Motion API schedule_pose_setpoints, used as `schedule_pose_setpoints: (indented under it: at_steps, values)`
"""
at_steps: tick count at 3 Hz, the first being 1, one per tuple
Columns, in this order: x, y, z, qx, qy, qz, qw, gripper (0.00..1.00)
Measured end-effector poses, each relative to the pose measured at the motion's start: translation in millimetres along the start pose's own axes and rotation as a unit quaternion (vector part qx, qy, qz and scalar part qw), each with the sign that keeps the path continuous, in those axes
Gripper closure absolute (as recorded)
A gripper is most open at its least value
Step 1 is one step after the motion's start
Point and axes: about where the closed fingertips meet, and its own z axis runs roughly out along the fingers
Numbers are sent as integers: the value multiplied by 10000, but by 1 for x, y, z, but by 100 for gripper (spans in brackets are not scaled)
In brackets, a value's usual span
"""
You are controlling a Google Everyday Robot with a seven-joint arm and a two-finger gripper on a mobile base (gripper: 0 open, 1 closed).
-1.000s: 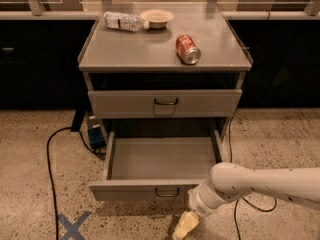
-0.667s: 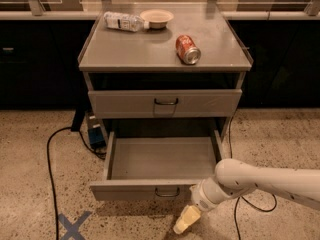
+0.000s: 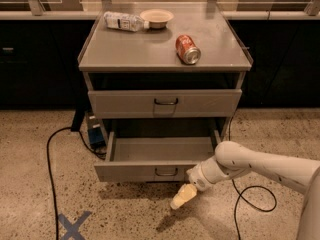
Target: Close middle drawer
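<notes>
A blue tape cross [image 3: 72, 225] is seen on the floor nearest the camera, low and to the left of the pincer [image 3: 183, 196]. The pincer hangs just above the floor, tilted down and to the left, at the end of a white arm [image 3: 255, 163] that reaches in from the right. Whether the pincer is apart or together cannot be told. A dark cable [image 3: 252, 194] is looped on the floor to its right.

Just above and to the left of the pincer, the drawer [image 3: 131, 172] is found pulled well out of the table [image 3: 150, 54], its bare inside exposed. Its front panel is against the pincer, which is pushing it in; the wire handle [image 3: 166, 172] lies slightly up and left of it.

Higher up, the upper drawer [image 3: 200, 103] is seen pushed in. On the table top, far above the pincer, a red can [image 3: 187, 49] lies on its side, with a bowl [image 3: 156, 18] and a lying bottle [image 3: 123, 21] beyond it to the left.

The task is judged under way: the front has been met but has yet to be pushed fully home.
</notes>
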Motion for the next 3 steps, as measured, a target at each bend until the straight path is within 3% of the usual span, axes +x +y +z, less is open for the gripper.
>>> schedule_pose_setpoints:
  at_steps: [1,2,3]
  values:
    - [-31,-36,-12,434,-75,-7,9990,0]
    - [-31,-40,-7,408,-64,8,9991,0]
    - [-59,-83,2,570,102,-176,9982,0]
